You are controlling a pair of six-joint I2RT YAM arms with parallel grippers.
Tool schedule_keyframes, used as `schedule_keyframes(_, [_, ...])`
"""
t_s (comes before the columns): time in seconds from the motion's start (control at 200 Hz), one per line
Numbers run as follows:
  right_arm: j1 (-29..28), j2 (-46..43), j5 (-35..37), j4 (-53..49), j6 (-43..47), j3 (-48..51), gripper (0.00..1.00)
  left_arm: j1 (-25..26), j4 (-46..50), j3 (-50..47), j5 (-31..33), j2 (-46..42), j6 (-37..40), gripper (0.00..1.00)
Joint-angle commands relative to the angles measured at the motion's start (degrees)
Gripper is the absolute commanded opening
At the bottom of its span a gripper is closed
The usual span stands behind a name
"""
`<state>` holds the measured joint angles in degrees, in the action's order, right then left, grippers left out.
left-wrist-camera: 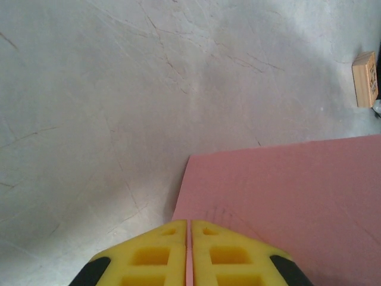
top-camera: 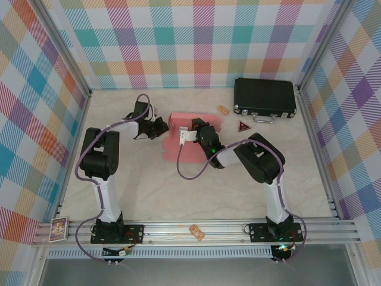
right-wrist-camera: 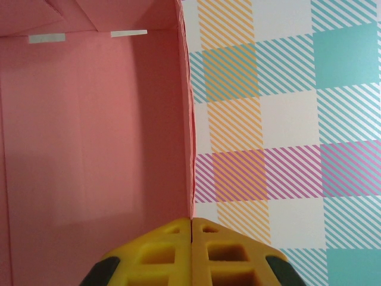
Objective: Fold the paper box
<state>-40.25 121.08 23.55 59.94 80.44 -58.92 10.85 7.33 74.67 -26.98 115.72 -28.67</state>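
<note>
The salmon-pink paper box (top-camera: 171, 143) lies partly raised at the middle of the table. My left gripper (top-camera: 162, 128) meets its left edge. In the left wrist view the yellow fingers (left-wrist-camera: 155, 256) are nearly shut at that edge of the paper box (left-wrist-camera: 286, 196), with a pink strip showing through the gap between them at the left gripper (left-wrist-camera: 189, 221). My right gripper (top-camera: 191, 126) reaches in over the box from the right. Its yellow jaws are shut on the thin upright wall at the right gripper (right-wrist-camera: 191, 219), and the pink inside of the paper box (right-wrist-camera: 95, 131) spreads to the left.
A black hard case (top-camera: 265, 98) with a handle stands at the back right. A small wooden block (top-camera: 223, 109) (left-wrist-camera: 365, 78) and a red triangle (top-camera: 244, 126) lie between it and the box. Checked walls enclose three sides. A card (top-camera: 59, 229) sits at the front left rail.
</note>
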Motion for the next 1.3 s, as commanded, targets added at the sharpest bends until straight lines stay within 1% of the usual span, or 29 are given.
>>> schedule_keyframes(0.0, [-0.6,0.9,0.1,0.2,0.3,-0.7,0.0,1.1,-0.9,-0.5,-2.0,-1.7,1.5,0.11])
schedule_keyframes(0.27, [-0.7,1.0,0.0,-0.1,0.2,-0.8,0.0,1.5,-0.4,0.6,-0.4,-0.4,5.8,0.14])
schedule_keyframes(0.43, [-0.7,1.1,-0.1,-0.3,0.2,-1.3,0.0,1.6,-1.2,0.3,0.1,-1.0,8.4,0.25])
schedule_keyframes(0.6, [-0.7,1.3,0.0,-0.5,0.2,-1.5,0.0,1.6,-0.6,0.8,1.3,-1.1,11.2,0.28])
schedule_keyframes(0.865, [-0.7,1.2,-0.1,-0.8,0.2,-1.6,0.0,1.7,-2.0,0.9,-2.2,-1.6,15.5,0.33])
schedule_keyframes(1.02, [-0.7,1.3,-0.1,-1.0,0.2,-1.6,0.0,2.1,-3.2,0.1,-2.9,-2.3,17.5,0.37])
schedule_keyframes(1.135, [-0.7,1.3,0.0,-1.0,0.2,-1.5,0.0,2.2,-4.5,-1.3,-2.4,-3.3,18.1,0.37])
schedule_keyframes(1.294, [-0.7,1.3,0.1,-1.0,0.1,-1.5,0.0,2.2,-5.7,-3.2,-3.2,-5.2,19.2,0.37])
